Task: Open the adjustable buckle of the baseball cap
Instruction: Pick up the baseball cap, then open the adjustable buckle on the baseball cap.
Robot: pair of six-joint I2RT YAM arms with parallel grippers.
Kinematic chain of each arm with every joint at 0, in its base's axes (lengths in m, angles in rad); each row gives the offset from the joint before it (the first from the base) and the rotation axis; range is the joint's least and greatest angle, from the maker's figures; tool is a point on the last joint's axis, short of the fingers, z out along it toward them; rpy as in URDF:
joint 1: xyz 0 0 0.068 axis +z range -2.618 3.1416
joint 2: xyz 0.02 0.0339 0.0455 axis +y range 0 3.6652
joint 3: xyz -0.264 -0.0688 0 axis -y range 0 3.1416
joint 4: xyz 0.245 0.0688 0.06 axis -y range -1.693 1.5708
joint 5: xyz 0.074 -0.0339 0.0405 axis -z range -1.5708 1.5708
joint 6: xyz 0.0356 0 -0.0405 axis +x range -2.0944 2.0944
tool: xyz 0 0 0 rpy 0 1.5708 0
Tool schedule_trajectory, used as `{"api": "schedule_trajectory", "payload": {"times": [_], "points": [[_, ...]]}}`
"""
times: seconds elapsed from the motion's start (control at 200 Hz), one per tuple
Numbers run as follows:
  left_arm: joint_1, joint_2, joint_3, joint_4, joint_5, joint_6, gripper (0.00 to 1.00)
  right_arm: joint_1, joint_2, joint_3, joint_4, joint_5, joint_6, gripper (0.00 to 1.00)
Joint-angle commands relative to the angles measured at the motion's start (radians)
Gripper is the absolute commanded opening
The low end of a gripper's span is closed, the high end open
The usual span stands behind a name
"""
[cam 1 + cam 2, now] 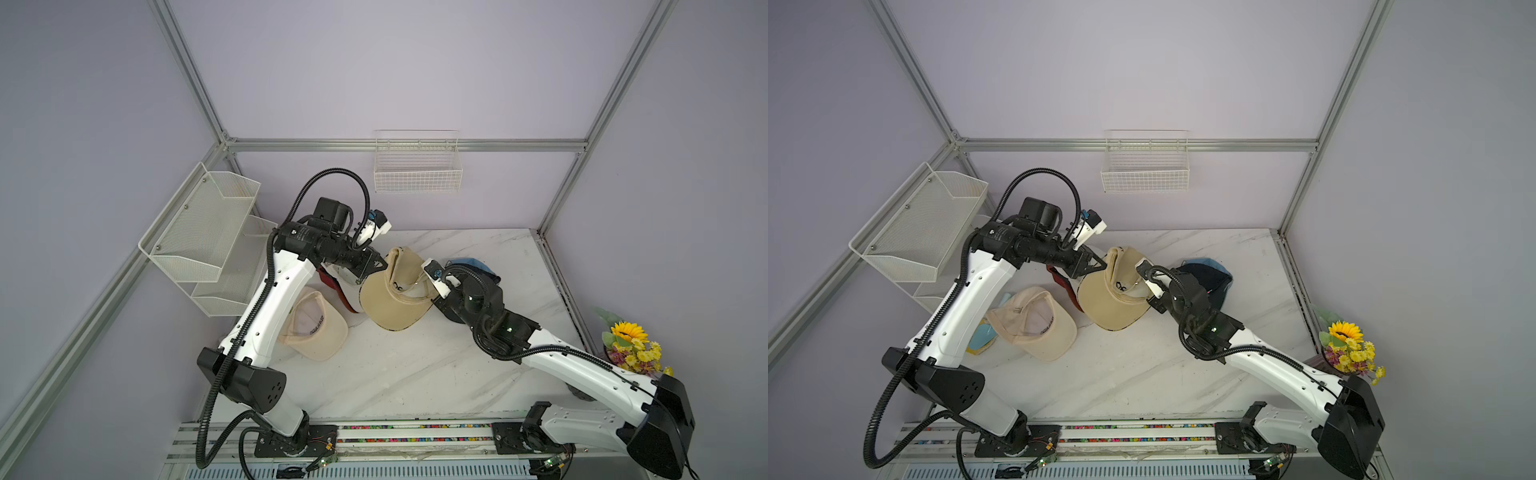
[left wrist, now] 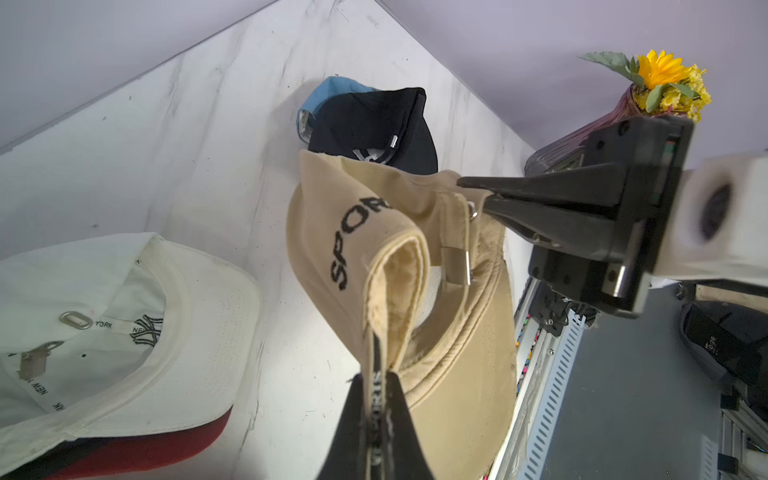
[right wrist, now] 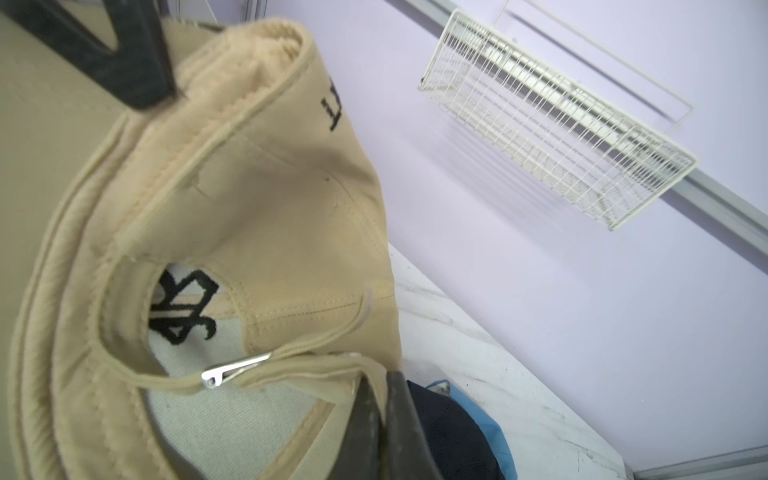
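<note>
My left gripper [image 2: 376, 399] pinches the light, floppy-looking tan cap [image 2: 332, 216] by its rim while my right gripper [image 2: 473, 189] clamps the soft strap [image 3: 316, 365] beside the small buckle [image 3: 235, 370].

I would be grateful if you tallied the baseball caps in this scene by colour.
tan cap: 1
cream cap: 1
white cap: 1
red cap: 1
black cap: 1
blue cap: 1
Total: 6
Not counted: half-hidden pale blue item beside the cream cap.
</note>
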Motion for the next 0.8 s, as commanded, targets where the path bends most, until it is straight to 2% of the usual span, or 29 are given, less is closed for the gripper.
{"api": "schedule_trajectory", "payload": {"times": [0.0,0.035,0.055,0.095,0.175,0.24,0.315,0.51,0.68,0.795], "points": [[-0.002,-0.053,-0.022,0.009,-0.082,0.0,0.28,-0.004,-0.048,-0.013,0.103,0.013,0.016,0.0],[-0.002,-0.052,-0.029,0.008,-0.1,-0.002,0.65,-0.004,-0.059,-0.021,0.118,0.008,0.02,0.0],[-0.002,-0.053,-0.034,0.009,-0.11,-0.004,0.77,-0.003,-0.065,-0.024,0.127,0.006,0.022,0.0],[-0.002,-0.054,-0.044,0.017,-0.139,-0.016,0.88,-0.003,-0.076,-0.032,0.144,0.003,0.023,0.0],[-0.002,-0.067,-0.06,0.051,-0.224,-0.055,1.0,-0.003,-0.09,-0.04,0.175,-0.001,0.022,0.0],[-0.002,-0.08,-0.051,0.076,-0.274,-0.082,1.0,-0.004,-0.096,-0.042,0.191,-0.014,0.024,0.0],[-0.002,-0.099,-0.034,0.122,-0.269,-0.128,1.0,-0.004,-0.096,-0.048,0.207,-0.043,0.034,0.0],[-0.022,-0.079,0.0,0.232,-0.035,-0.263,1.0,-0.004,-0.077,-0.061,0.241,-0.064,0.036,0.0],[-0.092,-0.003,0.044,0.245,0.043,-0.35,0.81,-0.004,-0.062,-0.077,0.275,-0.085,0.044,0.0],[-0.114,0.027,0.091,0.237,0.041,-0.382,0.79,-0.003,-0.031,-0.071,0.295,-0.102,0.048,0.0]]}}
